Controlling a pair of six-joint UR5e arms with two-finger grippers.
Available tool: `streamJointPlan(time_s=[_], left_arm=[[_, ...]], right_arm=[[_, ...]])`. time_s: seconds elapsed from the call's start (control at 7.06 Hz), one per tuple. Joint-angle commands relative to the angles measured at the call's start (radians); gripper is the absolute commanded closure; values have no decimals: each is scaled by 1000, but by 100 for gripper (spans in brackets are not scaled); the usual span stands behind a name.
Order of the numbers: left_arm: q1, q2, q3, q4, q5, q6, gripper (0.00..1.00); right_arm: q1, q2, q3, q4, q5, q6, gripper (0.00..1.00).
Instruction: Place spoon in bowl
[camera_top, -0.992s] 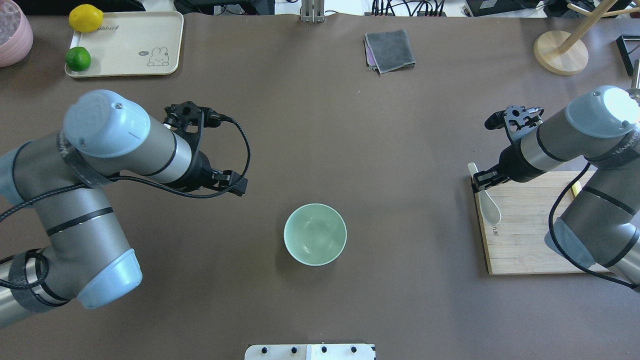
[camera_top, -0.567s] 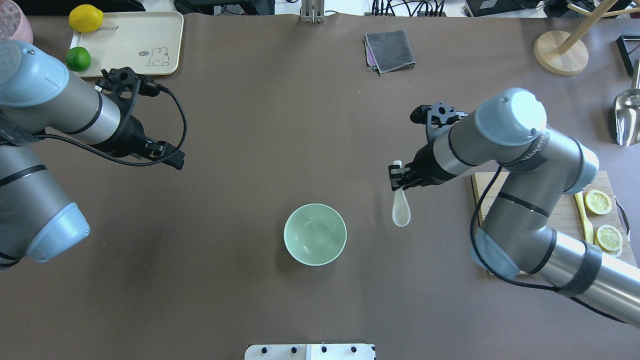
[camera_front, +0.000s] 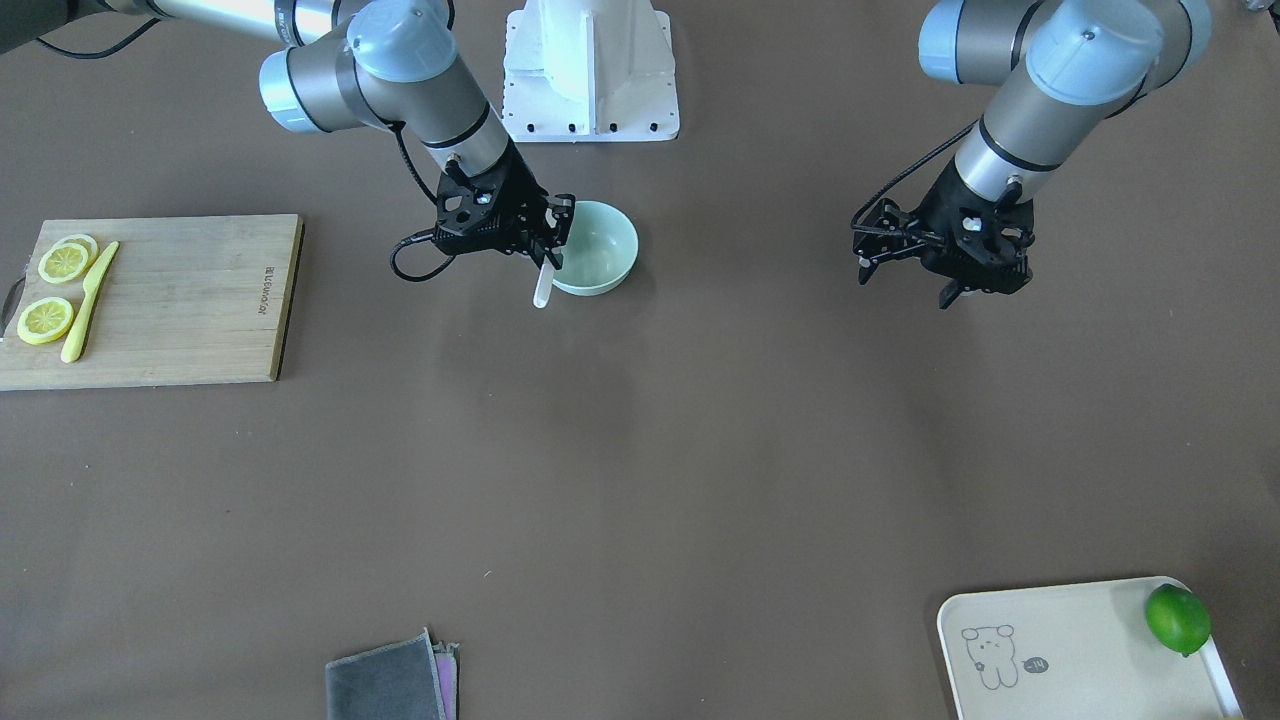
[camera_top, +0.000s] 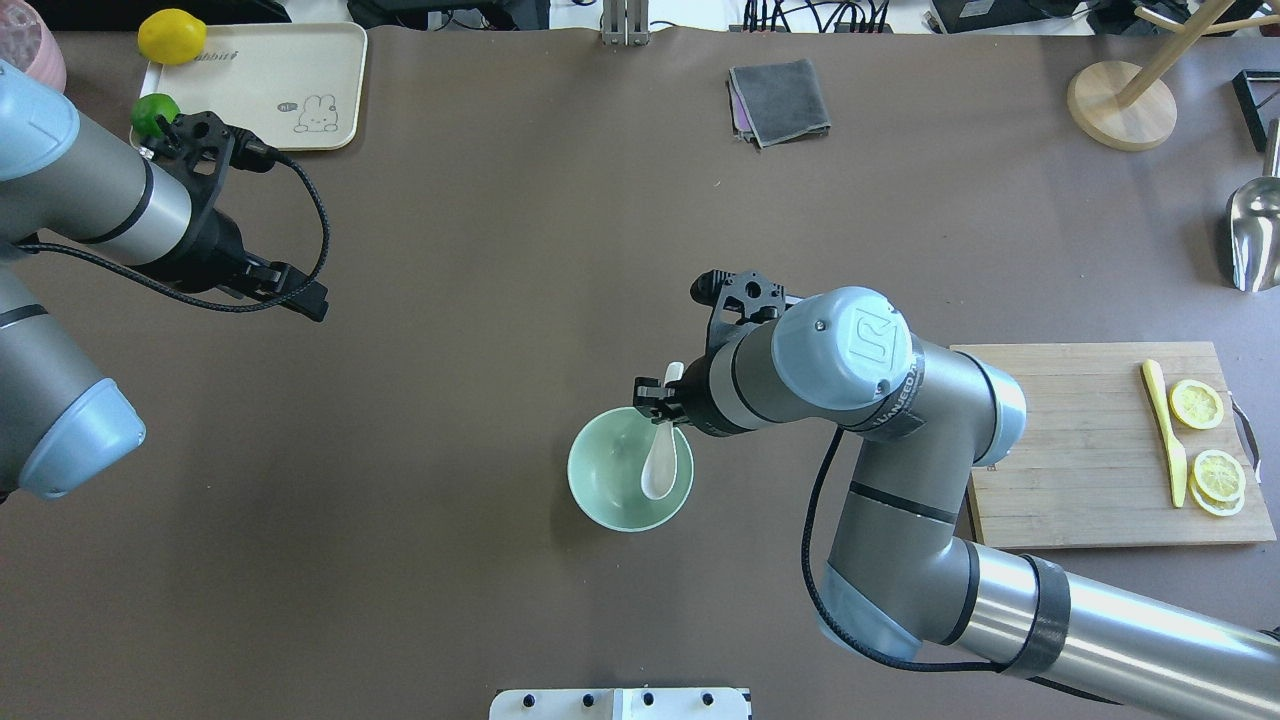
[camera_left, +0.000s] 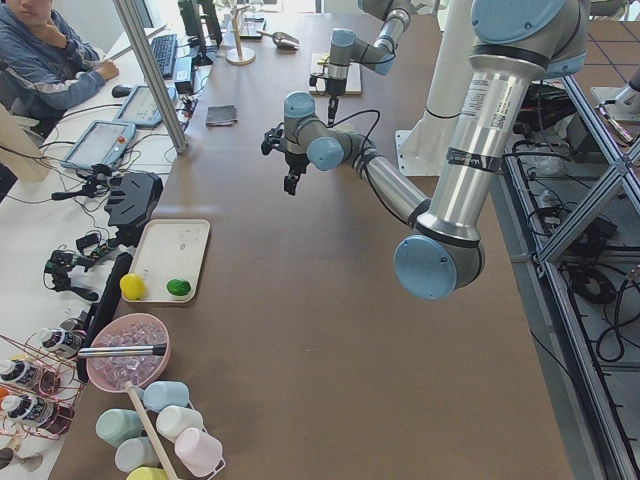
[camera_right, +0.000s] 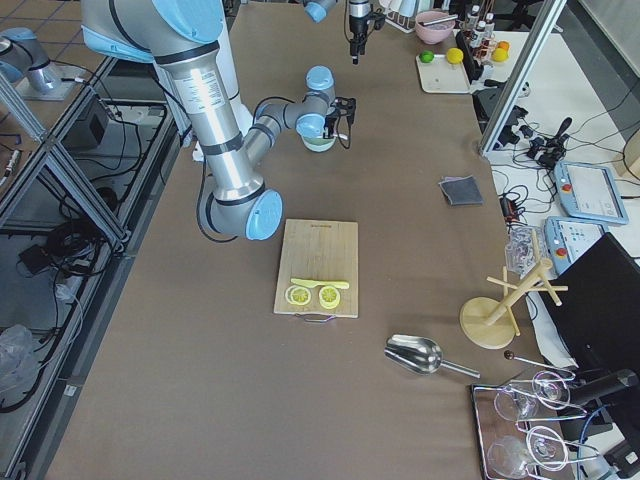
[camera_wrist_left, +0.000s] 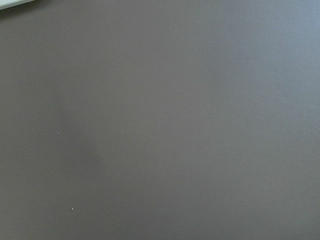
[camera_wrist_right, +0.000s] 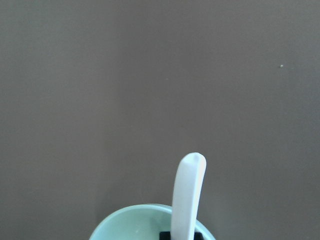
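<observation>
The pale mint-green bowl (camera_top: 610, 490) stands at the table's middle, near the robot's side; it also shows in the front view (camera_front: 605, 255). My right gripper (camera_top: 662, 395) is shut on the white spoon (camera_top: 659, 468) by its handle. The scoop hangs inside the bowl's rim on its right side, and the handle tip sticks out beyond the far rim (camera_front: 541, 290). The right wrist view shows the handle (camera_wrist_right: 189, 192) over the bowl's edge (camera_wrist_right: 127, 220). My left gripper (camera_top: 300, 295) hangs open and empty over bare table at the far left.
A wooden cutting board (camera_top: 1060, 440) with a yellow knife (camera_top: 1165, 430) and lemon slices lies to the right. A cream tray (camera_top: 260, 85) with a lemon and a lime is at the back left. A grey cloth (camera_top: 780, 100) lies at the back.
My right arm carried the spoon from the cutting board leftward to the bowl. My left arm drew back toward the far left, near the tray.
</observation>
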Motion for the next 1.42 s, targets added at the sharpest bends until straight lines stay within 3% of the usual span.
streamJointPlan(time_s=[0.0,0.14,0.42,0.71,0.99,1.28], left_arm=[[-1,1,0,0,0,1,3],[-1,2,1,1,0,1,3],[-10,2,1,5,0,2,3],[-65,34,21,12,-9,130,3],[-219,74,110,14,-151,331,3],[-369,152,167,17,-192,532,3]], right_arm=[[-26,29,-27,0,-49,71,58],[-25,25,-27,-2,-59,87,1],[47,-15,5,-12,13,75,0],[203,-149,127,-67,197,-21,0],[372,-313,145,-74,324,-303,0],[605,-461,111,-77,455,-663,0]])
